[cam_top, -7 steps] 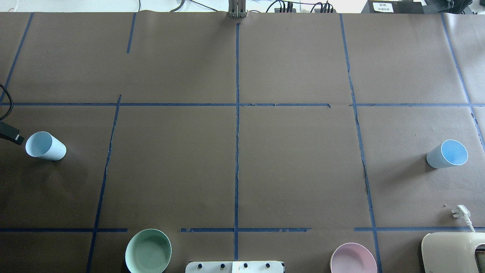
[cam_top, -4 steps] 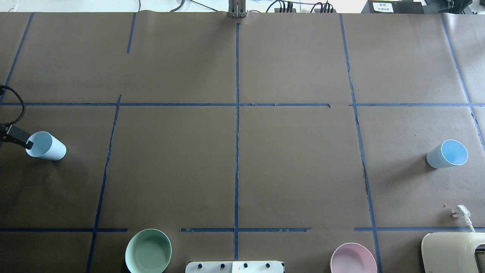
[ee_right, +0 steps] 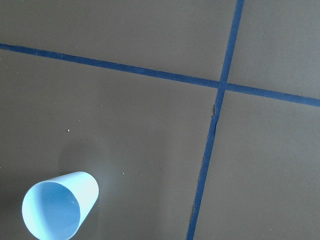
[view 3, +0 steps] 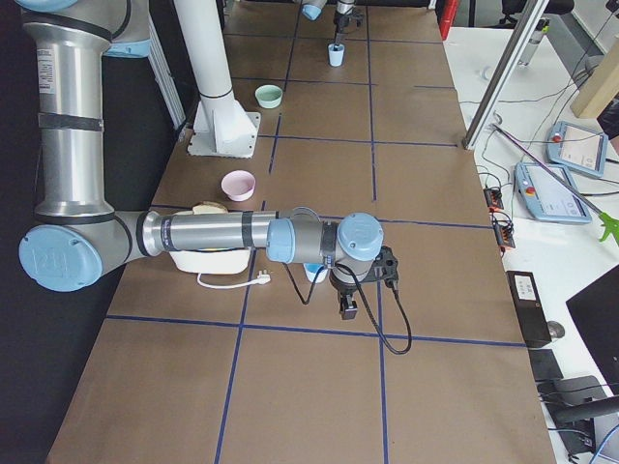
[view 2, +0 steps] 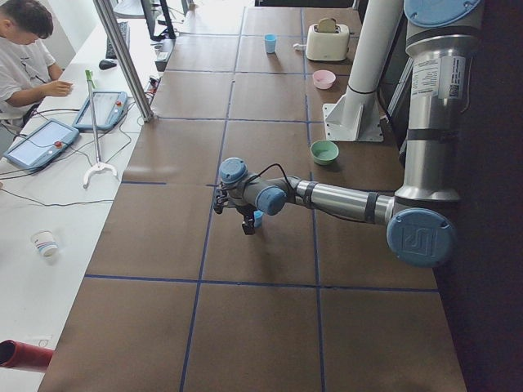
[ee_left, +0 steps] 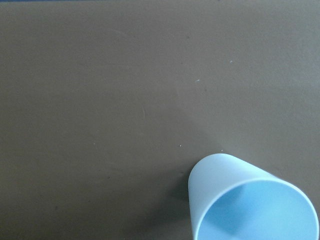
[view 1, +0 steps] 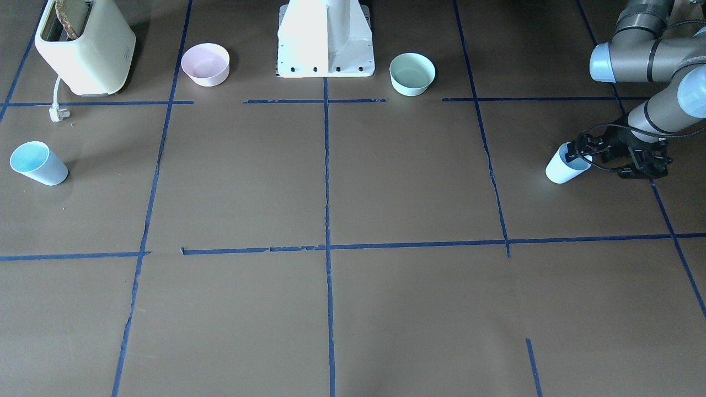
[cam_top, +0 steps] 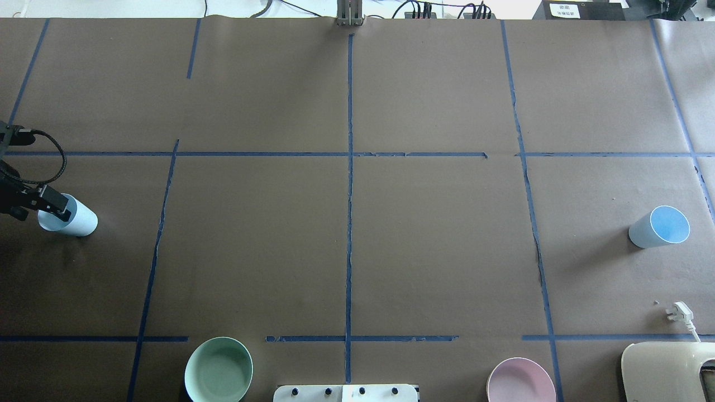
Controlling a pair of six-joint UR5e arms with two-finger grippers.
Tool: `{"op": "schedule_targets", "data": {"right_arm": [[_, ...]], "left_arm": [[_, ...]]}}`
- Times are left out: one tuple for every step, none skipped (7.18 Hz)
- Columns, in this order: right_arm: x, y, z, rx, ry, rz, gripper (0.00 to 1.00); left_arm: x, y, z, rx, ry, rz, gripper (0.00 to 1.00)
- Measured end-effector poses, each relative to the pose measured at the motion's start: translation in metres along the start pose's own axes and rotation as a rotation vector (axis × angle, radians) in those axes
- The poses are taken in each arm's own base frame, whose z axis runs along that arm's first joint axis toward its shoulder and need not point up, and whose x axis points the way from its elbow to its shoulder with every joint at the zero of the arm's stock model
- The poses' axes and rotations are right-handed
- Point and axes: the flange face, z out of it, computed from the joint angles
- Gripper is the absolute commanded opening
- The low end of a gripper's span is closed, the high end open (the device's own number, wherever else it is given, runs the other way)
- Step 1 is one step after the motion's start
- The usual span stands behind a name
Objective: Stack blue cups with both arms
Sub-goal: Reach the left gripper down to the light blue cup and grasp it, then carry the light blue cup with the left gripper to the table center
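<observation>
- Found the left blue cup (cam_top: 81,223) standing mouth-up at the 9 o'clock edge of the counter (cam_top: 435,251) in the overhead view, with the right blue cup (cam_top: 659,226) mouth-up at the 3 o'clock edge, well apart from it.
- Tracked the left pincer (cam_top: 58,206) coming in from 9 o'clock. A second earlier, saw its tip just outside the rim; at this moment, saw a black finger reaching across the 9 o'clock part of the cup's mouth.
- Noticed no shift in either cup over that second.
- Found the left pincer still apart, not clamped on the cup wall. In the front-facing view, saw only black fingers crowded at the rim; in the left wrist view, saw the cup at 5 o'clock of the frame and no fingers at all.
- Caught the right pincer (view 3: 348,307) only in the right-side view, hanging close to the right blue cup, also apart.
- In the right wrist view, found that cup off-centre at 7 o'clock of the frame.
- Judged the left approach nearly finished and a grasp the likely next step.
- Judged stacking not yet begun: no lift, both cups on the counter.
</observation>
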Motion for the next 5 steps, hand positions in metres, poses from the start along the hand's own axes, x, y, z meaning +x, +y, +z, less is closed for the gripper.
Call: {"op": "schedule_targets", "data": {"right_arm": [[-0.001,0.0,0.001,-0.002,0.0,-0.002,1.0],[-0.002,-0.001,0.002,-0.004,-0.001,-0.006,1.0],[-0.005,-0.002,0.003,-0.006,-0.005,-0.011,1.0],[-0.006,-0.003,0.004,-0.001,-0.01,-0.022,1.0],[-0.007,-0.003,0.005,0.017,-0.011,-0.044,1.0]], "left_arm": [[0.003,-0.001,0.001,-0.001,0.001,-0.009,0.0],[0.011,-0.004,-0.003,0.006,0.009,-0.035,0.0],[0.036,-0.014,-0.015,0.03,0.034,-0.07,0.0],[0.087,-0.027,-0.035,0.062,0.078,-0.108,0.0],[0.167,-0.036,-0.048,0.073,0.134,-0.146,0.0]]}}
